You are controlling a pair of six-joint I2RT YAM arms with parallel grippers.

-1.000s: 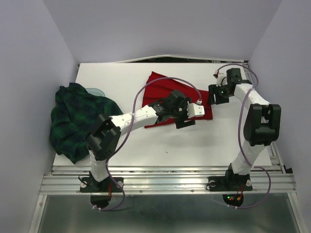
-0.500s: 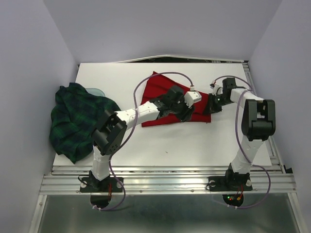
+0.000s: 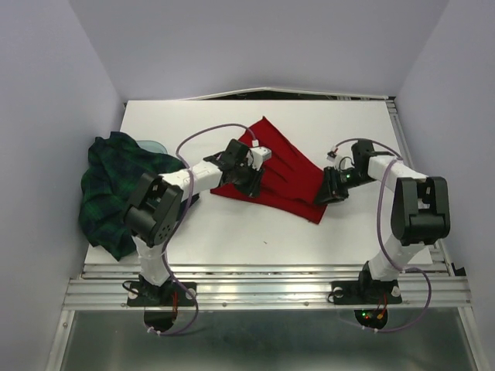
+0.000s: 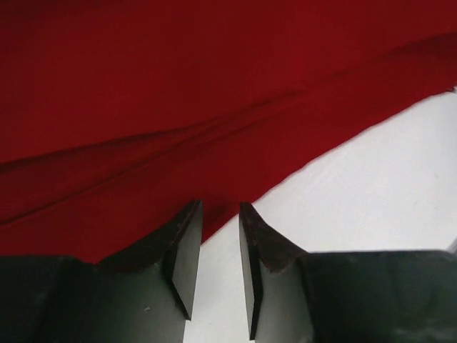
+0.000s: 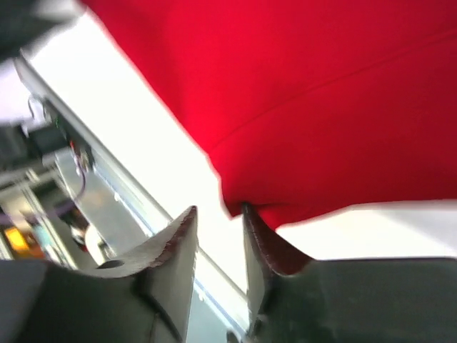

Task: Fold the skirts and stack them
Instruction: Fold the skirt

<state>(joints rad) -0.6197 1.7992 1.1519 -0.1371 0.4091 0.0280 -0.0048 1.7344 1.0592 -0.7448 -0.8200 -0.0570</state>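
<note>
The bright red skirt (image 3: 282, 166) lies flat in the middle of the white table (image 3: 232, 224), running from back left to front right. The dark green and navy plaid skirt (image 3: 124, 193) sits crumpled at the table's left edge. My left gripper (image 3: 246, 182) is low at the red skirt's front edge. In the left wrist view the red skirt (image 4: 214, 86) ends just at the tips of the left gripper (image 4: 220, 207), which is open with bare table between its fingers. My right gripper (image 3: 325, 193) is at the skirt's front right corner. In the right wrist view the right gripper (image 5: 218, 211) is open, one fingertip (image 5: 250, 214) touching the corner of the red skirt (image 5: 321, 93).
A teal flat object (image 3: 151, 144) peeks out behind the plaid skirt. Metal rails (image 3: 263, 282) run along the near table edge. Pale purple walls close in the left, right and back sides.
The red skirt has been dragged and turned, now lying diagonally. My left gripper pulled back left to the skirt's front edge and narrowed. My right gripper moved nearer, shut, then reopened at the corner.
</note>
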